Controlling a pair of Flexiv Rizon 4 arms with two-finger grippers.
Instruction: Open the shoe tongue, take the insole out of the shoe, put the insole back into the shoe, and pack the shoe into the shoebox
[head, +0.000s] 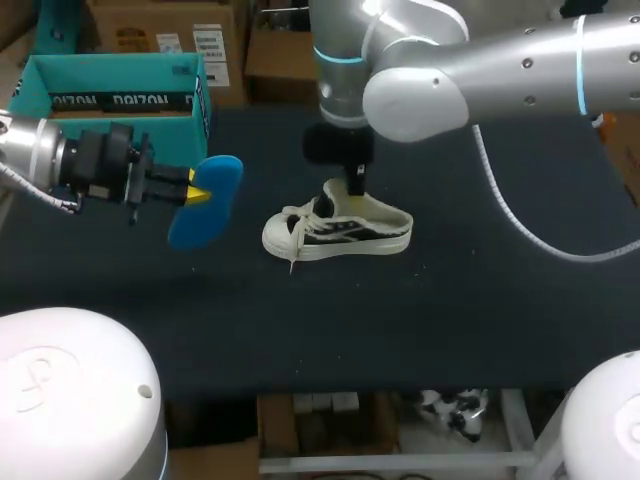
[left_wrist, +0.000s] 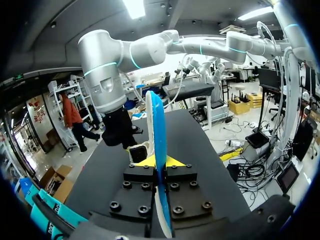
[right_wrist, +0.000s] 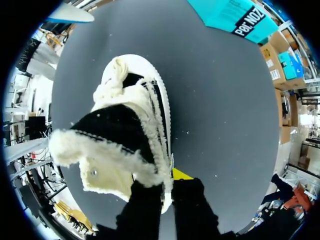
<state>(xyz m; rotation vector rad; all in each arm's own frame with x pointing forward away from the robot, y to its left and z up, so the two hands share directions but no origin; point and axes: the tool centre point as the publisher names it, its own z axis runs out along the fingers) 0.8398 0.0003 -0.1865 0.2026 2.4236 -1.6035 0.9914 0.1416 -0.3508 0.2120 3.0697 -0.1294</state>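
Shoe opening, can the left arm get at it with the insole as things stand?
Probably yes: the tongue is folded open, the right tool is closing only on the shoe's collar edge, and bare table lies between it and the insole.

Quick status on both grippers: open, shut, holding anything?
Left gripper: shut on the blue insole.
Right gripper: still closing on the shoe, one finger on each side of its rim.

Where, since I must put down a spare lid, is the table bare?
The black table is bare between the white-and-black sneaker and its near edge, and right of it. Crowded: back left, around the teal cardboard shoebox, the blue foam insole and the left fingers.
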